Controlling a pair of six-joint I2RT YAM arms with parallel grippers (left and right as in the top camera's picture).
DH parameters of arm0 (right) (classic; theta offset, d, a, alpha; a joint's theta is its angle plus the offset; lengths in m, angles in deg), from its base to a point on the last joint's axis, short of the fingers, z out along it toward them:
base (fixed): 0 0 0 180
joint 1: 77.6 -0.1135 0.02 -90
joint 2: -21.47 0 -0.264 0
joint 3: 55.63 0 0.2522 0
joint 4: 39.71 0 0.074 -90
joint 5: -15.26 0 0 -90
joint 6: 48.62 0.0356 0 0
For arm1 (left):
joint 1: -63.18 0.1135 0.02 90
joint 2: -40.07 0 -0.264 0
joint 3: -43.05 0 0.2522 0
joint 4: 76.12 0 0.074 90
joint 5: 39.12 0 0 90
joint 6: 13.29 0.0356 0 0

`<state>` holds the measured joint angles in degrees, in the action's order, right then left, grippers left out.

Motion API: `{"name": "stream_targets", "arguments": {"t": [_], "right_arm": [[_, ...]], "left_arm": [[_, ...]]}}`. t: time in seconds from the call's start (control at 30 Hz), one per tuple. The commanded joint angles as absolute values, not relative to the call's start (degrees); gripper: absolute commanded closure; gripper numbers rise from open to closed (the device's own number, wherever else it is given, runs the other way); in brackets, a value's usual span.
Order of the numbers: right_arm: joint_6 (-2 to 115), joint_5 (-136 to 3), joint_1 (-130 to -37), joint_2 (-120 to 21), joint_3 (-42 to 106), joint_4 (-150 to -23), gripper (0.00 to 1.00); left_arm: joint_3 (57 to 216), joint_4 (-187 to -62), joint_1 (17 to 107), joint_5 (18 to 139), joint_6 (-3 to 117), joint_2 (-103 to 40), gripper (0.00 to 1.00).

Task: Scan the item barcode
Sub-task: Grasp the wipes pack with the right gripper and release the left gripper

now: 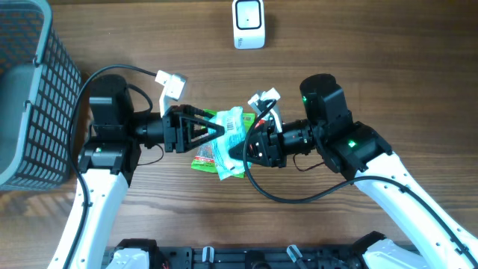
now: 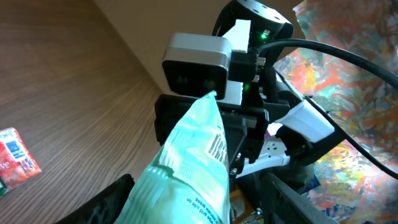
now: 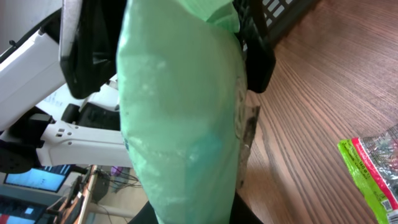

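Right gripper is clamped on the pale green packet mid-frame, barcode showing. Left gripper has its jaws apart around the packet. Snack packet lies just below, scanner top centre, basket far left.

The basket is sitting at the left edge of the counter, and the scanner is standing at the far edge, near the middle. The two arms are reaching in from either side and meeting at the middle of the counter, in front of the scanner. The pouch is hanging between the left hand and the right hand, raised off the counter. A packet is lying flat on the counter just beneath the pouch, toward the left arm's side.
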<state>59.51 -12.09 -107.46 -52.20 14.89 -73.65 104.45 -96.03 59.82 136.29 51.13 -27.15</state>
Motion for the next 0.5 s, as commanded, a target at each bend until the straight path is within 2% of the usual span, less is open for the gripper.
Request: {"name": "stream_targets", "arguments": {"t": [0.0,0.1,0.13,0.2,0.27,0.33,0.47], "right_arm": [[59.4,-10.38,-107.66,-52.26,14.73,-73.46,0.96],[59.38,-10.38,-107.66,-52.26,14.73,-73.46,0.96],[59.38,-10.38,-107.66,-52.26,14.73,-73.5,0.95],[59.38,-10.43,-107.66,-52.26,14.73,-73.67,0.87],[59.35,-10.8,-107.66,-52.26,14.73,-73.74,0.73],[59.33,-10.8,-107.64,-52.26,14.73,-73.67,0.55],[59.62,-9.27,-106.44,-52.24,14.76,-72.36,0.53]], "left_arm": [[105.23,-95.79,57.62,137.58,51.89,-27.11,0.45],[105.23,-95.77,56.81,136.07,51.89,-27.11,0.64],[105.23,-95.79,56.81,135.68,51.87,-27.11,0.74],[105.23,-95.77,56.81,134.7,51.87,-27.11,0.89],[105.23,-95.14,56.85,133.08,51.87,-27.11,0.93],[105.23,-94.37,57.27,130.78,51.8,-27.11,0.96],[105.23,-94.18,60.15,127.85,48.26,-27.11,0.96]]}}
